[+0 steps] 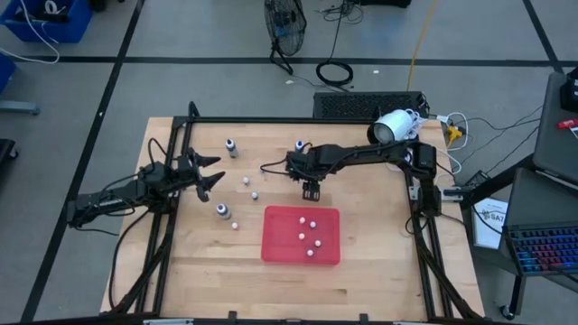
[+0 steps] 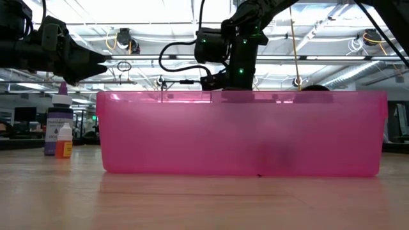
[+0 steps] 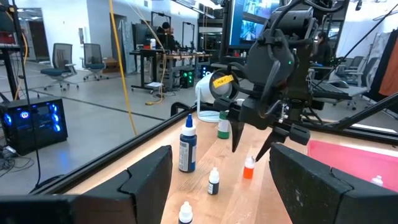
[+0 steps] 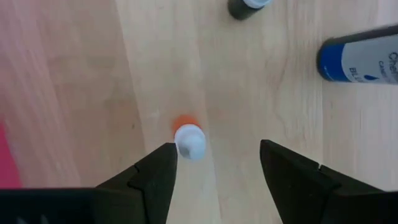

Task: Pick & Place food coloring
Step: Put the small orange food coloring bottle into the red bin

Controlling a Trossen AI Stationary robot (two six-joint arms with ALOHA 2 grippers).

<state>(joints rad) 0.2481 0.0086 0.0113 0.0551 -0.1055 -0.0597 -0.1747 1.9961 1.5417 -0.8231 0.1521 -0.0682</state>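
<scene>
Your left gripper point(image 1: 209, 174): spread wide, empty, at table's left. Food coloring bottles point(image 1: 245, 181): scattered mid-table; five in the red tray point(image 1: 327, 253). Your right gripper point(image 1: 311, 191): open, empty, above an orange bottle point(image 4: 189, 139).

Partial lettering on a blue bottle is the only print that can be made out.

In the right wrist view, the blue bottle point(image 4: 364, 61) standing at the frame's edge carries dark letters beginning "Che" above "BL"; the rest is cut off. Labels elsewhere are illegible.
</scene>
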